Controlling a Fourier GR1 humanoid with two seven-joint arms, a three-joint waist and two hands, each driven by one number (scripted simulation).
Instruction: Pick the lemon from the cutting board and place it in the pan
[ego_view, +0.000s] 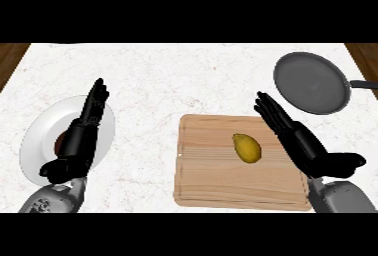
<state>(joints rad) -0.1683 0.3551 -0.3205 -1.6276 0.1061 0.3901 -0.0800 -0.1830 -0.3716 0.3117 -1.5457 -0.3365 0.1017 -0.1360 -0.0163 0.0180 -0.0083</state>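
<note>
I see small yellow oval lemon (247, 147) lying mid wooden rectangular cutting board (240, 162), untouched. My right hand (299, 137) beside it, fingers straight, staged for grasp. Left hand (81, 135) straight-fingered, resting over white round plate (33, 142). Dark grey round pan (312, 82) waits beyond board's far right corner.

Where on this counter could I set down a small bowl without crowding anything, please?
The widest bare marble runs along the far edge, left of the pan and beyond the cutting board. A narrower strip lies between the plate and the board. The right side is crowded: right hand, lemon, pan.
</note>
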